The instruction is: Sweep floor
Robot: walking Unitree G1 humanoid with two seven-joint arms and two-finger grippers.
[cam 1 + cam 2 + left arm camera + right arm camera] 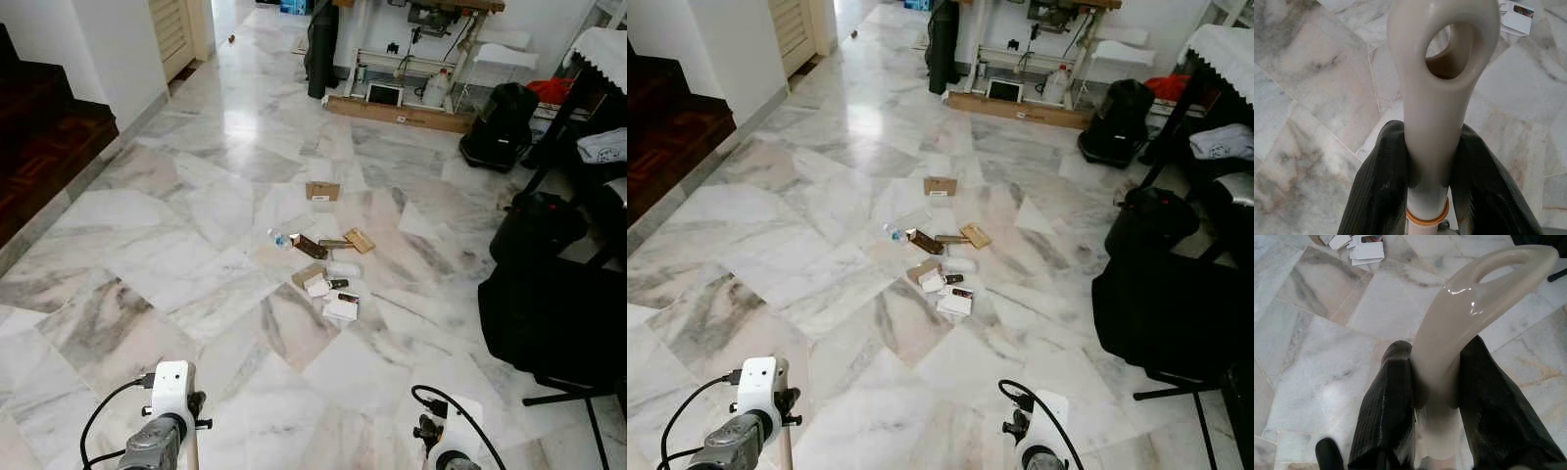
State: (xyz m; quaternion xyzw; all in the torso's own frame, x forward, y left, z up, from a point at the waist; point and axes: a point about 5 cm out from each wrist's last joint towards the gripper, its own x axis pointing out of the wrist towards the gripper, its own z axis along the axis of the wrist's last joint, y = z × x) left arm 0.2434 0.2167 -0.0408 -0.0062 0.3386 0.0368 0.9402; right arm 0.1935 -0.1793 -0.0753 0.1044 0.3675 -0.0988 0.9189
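Nearest the camera, at the bottom edge of the head views, both silver arms reach forward, each with a tool handle in its grip. White marble floor fills most of the frame, running from the lower edge up to a doorway at upper left and cluttered furniture along the top and right. Dark bags and a stand crowd the right side, close to the sweeping path. In the left wrist view the left gripper is clamped around a cream handle with a hanging hole, an orange ring just below the fingers; the right gripper is closed on a second cream looped handle, likely the dustpan, though neither tool's working end can be made out. The litter pile lies at mid-frame, well ahead of the arms: small cardboard pieces, white cards and wrappers, with one lone cardboard box farther up and a small plastic bottle at the pile's left. Risks from here: a hard stroke could scatter the light cards or roll the bottle away, and a wide swing could catch the stand on the right.
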